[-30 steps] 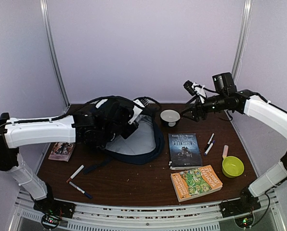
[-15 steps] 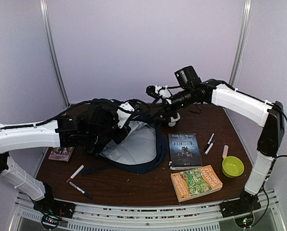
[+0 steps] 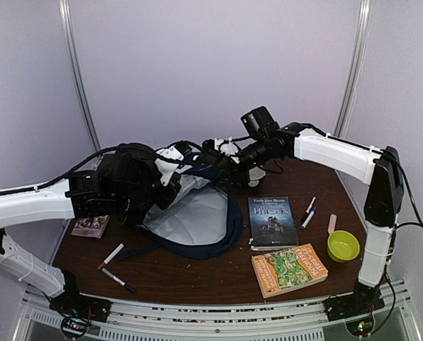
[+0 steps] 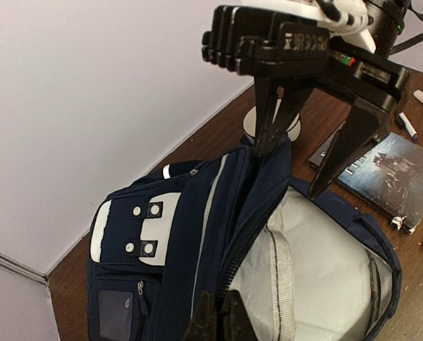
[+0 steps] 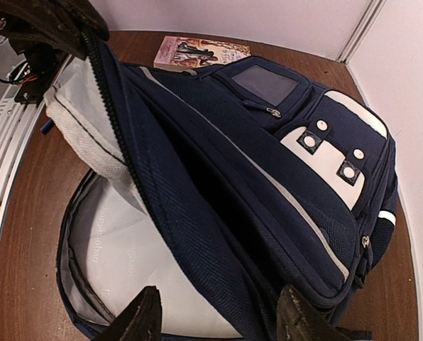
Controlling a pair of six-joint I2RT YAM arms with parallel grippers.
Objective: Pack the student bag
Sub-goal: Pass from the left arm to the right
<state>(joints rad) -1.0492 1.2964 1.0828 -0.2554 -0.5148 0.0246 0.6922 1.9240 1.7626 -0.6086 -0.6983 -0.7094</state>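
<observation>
Opening mouth. Left gripper [image 4: 217, 314] clamped on student bag [image 4: 176, 234] flap; right gripper [image 5: 218, 316] apart, straddling its 1 o'clock rim. Next: pinch, spread.

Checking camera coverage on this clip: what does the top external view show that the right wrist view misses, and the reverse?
Only top external: the dark book, the orange book and the green bowl. Only right wrist: the window pocket on the student bag. Both: the bag's open compartment with its pale lining, and the small book beside it.
</observation>
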